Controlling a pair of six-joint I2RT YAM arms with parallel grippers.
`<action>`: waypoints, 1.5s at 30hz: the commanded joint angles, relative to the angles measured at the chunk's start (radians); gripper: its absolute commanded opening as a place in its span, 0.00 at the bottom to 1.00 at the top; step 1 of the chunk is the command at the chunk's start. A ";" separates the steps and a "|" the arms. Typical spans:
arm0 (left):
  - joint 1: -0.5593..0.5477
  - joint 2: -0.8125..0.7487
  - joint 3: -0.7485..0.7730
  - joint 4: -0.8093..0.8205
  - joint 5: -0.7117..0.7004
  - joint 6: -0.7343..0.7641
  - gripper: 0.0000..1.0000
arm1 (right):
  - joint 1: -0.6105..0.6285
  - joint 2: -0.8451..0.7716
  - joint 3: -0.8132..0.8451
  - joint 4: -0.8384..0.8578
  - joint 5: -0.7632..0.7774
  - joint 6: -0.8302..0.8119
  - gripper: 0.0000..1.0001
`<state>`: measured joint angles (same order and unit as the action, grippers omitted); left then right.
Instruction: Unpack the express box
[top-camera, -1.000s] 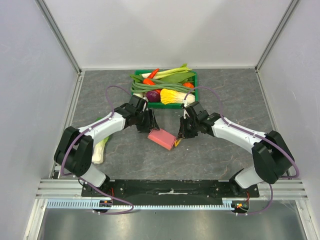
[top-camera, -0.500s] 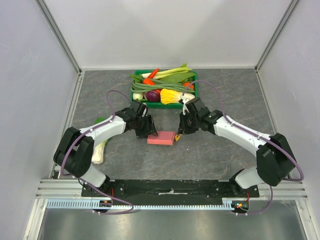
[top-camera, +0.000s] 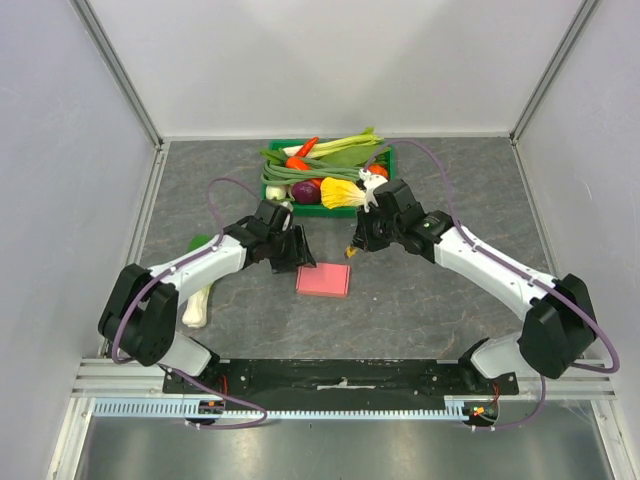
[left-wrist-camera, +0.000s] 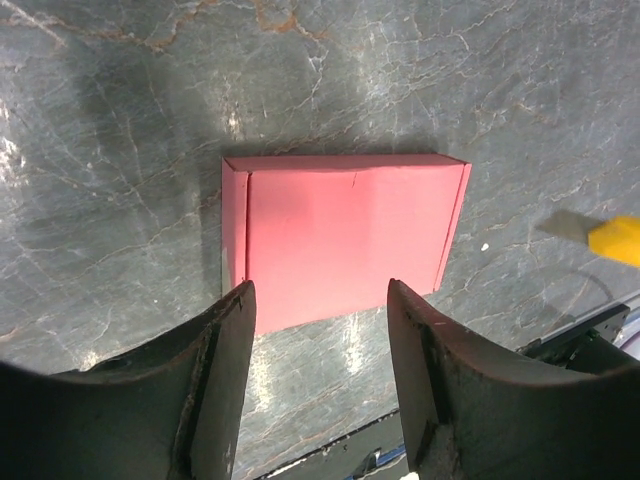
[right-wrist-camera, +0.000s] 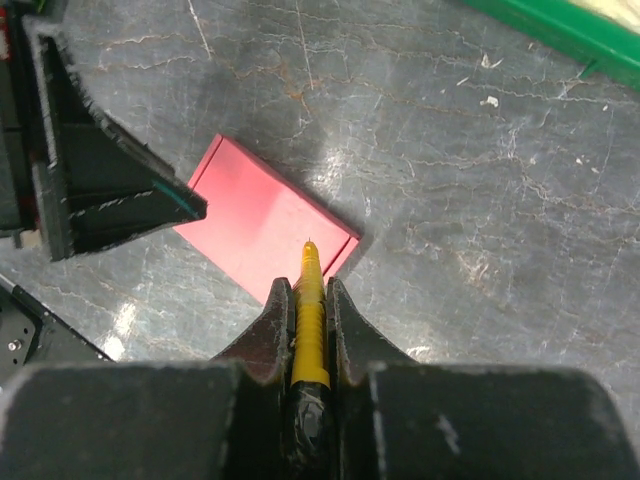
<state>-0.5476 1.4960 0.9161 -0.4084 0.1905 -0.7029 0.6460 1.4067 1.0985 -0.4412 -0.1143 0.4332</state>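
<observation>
Bright, even light from overhead; soft shadows, mild glare.
The polished tabletop throws pale glare patches in both my wrist views. The express box is crisp, with a thin shadow along one edge. My left gripper looms dark and soft; the yellow tool in my right gripper blurs nearest the lens.

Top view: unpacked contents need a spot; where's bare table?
Bare: right of the green plastic crate, and between the flat pink cardboard box and the arm bases. Crowded: between crate and box, by left gripper and right gripper.
</observation>
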 joint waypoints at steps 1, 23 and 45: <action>-0.005 -0.077 -0.060 0.043 0.018 -0.010 0.60 | 0.006 0.070 0.041 0.096 -0.018 -0.053 0.00; -0.012 -0.195 -0.312 0.135 0.049 0.036 0.29 | 0.040 0.189 0.015 0.087 -0.062 0.007 0.00; -0.011 -0.152 -0.261 0.155 -0.017 0.046 0.29 | 0.165 0.140 0.113 -0.005 0.084 -0.021 0.00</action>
<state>-0.5533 1.3834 0.6312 -0.2596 0.2066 -0.6899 0.7944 1.5669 1.1652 -0.4427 -0.0521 0.4335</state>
